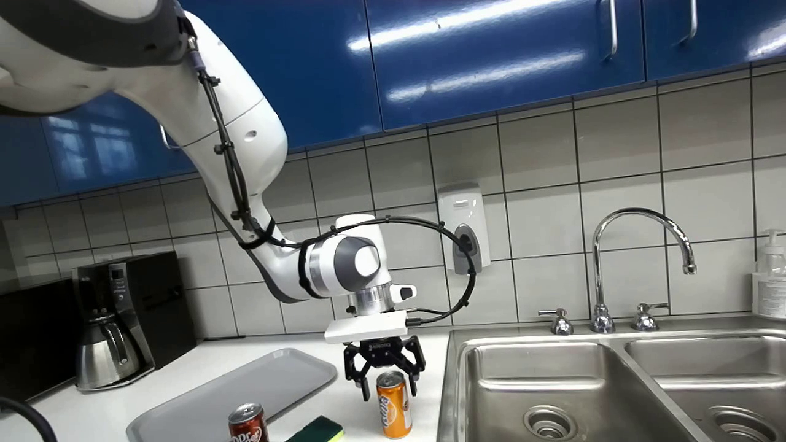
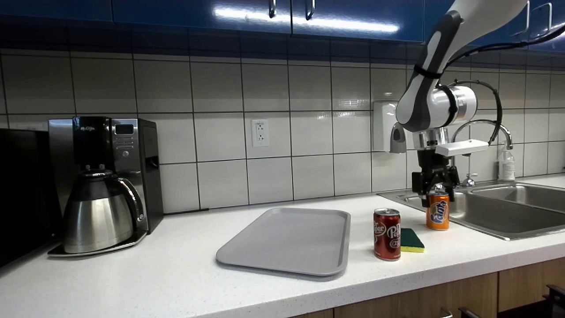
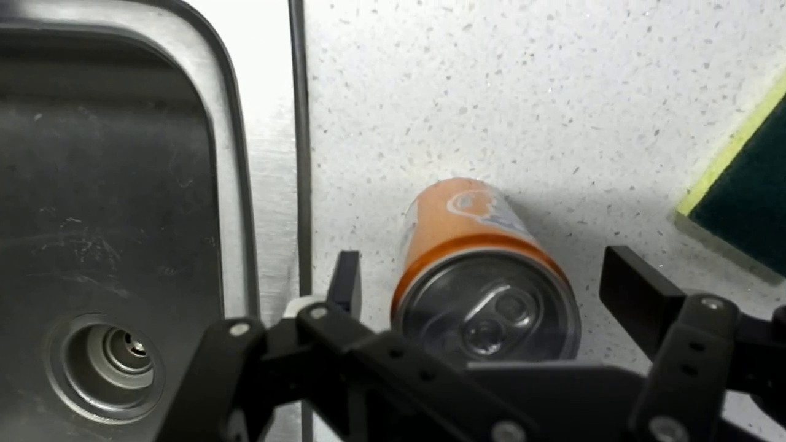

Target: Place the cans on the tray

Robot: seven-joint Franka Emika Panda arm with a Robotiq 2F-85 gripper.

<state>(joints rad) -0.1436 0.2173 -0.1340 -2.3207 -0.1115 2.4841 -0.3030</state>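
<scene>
Gripper [image 1: 390, 391] straddles the orange can [image 2: 438, 216], jaws spread wide; over beside the grey tray [image 2: 287, 240] stands the red can [image 2: 387, 235].

Shiny metal is seen on the tap [image 1: 598, 270], a softer metal shine on the sink [image 1: 540, 363]. The orange can [image 2: 438, 213] and the red can [image 2: 387, 234] are topped with shiny metal. The tray [image 2: 291, 240] seems to be made of smooth, dull plastic. The blue cupboards [image 1: 509, 43] are coated glossy. Wood is seen on the low cupboard [image 2: 468, 293].
</scene>
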